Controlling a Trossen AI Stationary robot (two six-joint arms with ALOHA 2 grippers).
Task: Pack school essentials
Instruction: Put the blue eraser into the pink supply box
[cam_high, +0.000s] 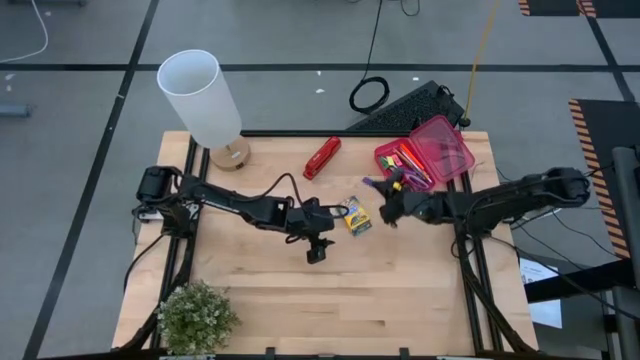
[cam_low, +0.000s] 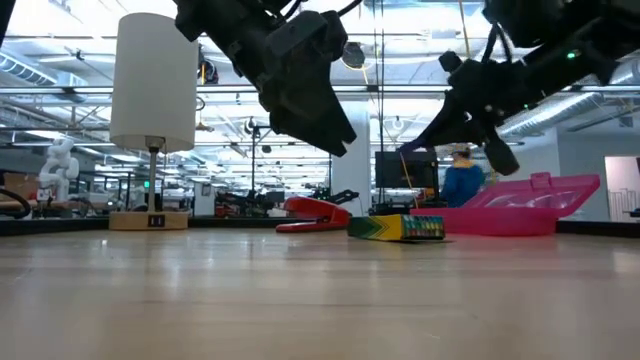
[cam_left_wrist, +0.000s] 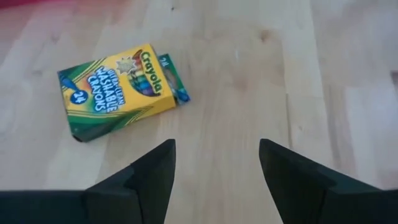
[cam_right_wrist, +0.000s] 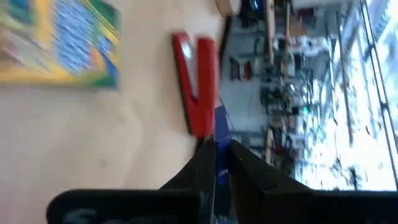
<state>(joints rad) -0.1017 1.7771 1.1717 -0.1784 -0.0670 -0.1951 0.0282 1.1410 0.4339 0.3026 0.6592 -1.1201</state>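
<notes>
Crayons are the item nearest both arms: the green-yellow crayon box (cam_high: 354, 215) lies flat on the worktop (cam_high: 400, 290) between the 2 grippers, label up and slightly skewed, with a green flap at one end standing ajar. The left gripper (cam_high: 318, 247) hangs just beside it, raised off the wood with its jaws spread wide and holding nothing, which reads as a position taken to come down over the box. The right gripper (cam_high: 389, 213) is on the box's other side, lifted clear of the worktop, its jaws pinched nearly together on a thin blue item (cam_right_wrist: 221, 144) (a pen or pencil, most likely; too blurred to say which), presumably carried toward the pink plastic box (cam_high: 455, 150). That box sits at the far right corner with its clear lid thrown back, already holding several coloured pieces, and purple-handled scissors (cam_high: 385, 184) lie at its near edge. The red stapler (cam_high: 322, 157) rests apart, toward the lamp (cam_high: 202, 100).
</notes>
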